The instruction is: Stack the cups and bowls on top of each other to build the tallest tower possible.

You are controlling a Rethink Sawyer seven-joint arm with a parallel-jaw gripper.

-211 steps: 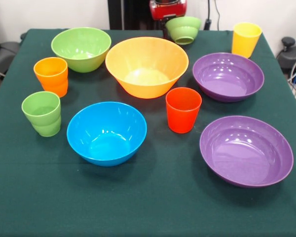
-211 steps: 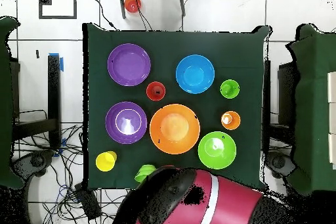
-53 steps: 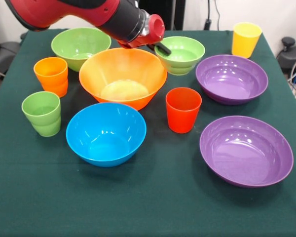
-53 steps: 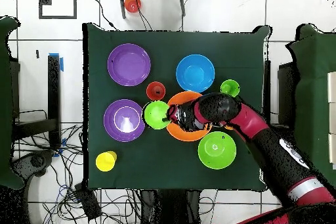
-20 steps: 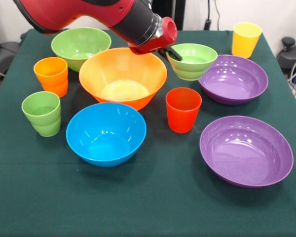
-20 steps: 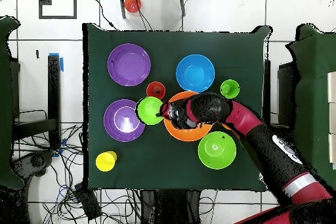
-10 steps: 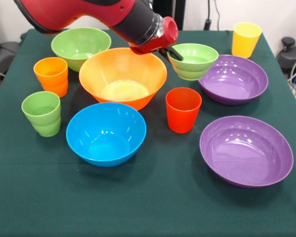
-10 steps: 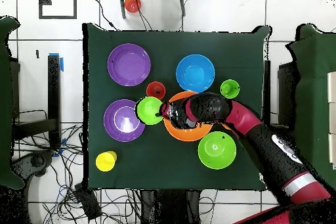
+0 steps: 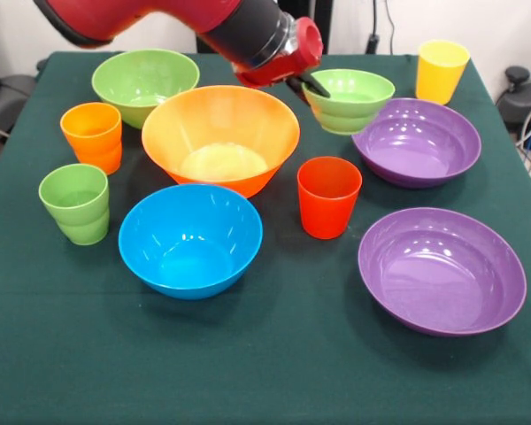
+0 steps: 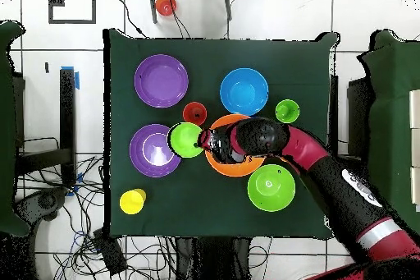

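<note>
- a wide shallow purple bowl (image 9: 442, 270) sits nearest on the green-clothed bench (image 9: 265, 372), upright and empty.
- the blue bowl (image 9: 191, 238) stands beside it across a gap, also at the near side, empty and mouth up.
- the red cup (image 9: 328, 197) stands between the blue bowl and the near purple bowl, a little farther back, touching neither.
- the light green cup (image 9: 75, 203) stands upright near the bench edge, on the blue bowl's far side from the red cup; the orange cup (image 9: 92, 136) is just behind it.
- the large orange bowl (image 9: 220, 138) sits mid-bench, behind the blue bowl, with nothing nested in it.
- the second purple bowl (image 9: 412, 139) lies behind the near one, well apart from it.
- the small light green bowl (image 9: 349, 99) is held off the cloth, its edge overlapping the second purple bowl's rim; in the overhead view it sits between that purple bowl and the orange one (image 10: 187, 140).
- the hand (image 9: 306, 85) grips this small bowl's rim on the side toward the orange bowl, one dark finger showing over the edge.
- the red and black arm (image 9: 159, 18) reaches in low and slanted, crossing above the orange bowl's far rim.
- the medium light green bowl (image 9: 145, 86) stands at the far side, behind the orange cup.
- the yellow cup (image 9: 441, 70) stands upright at the opposite far corner.
</note>
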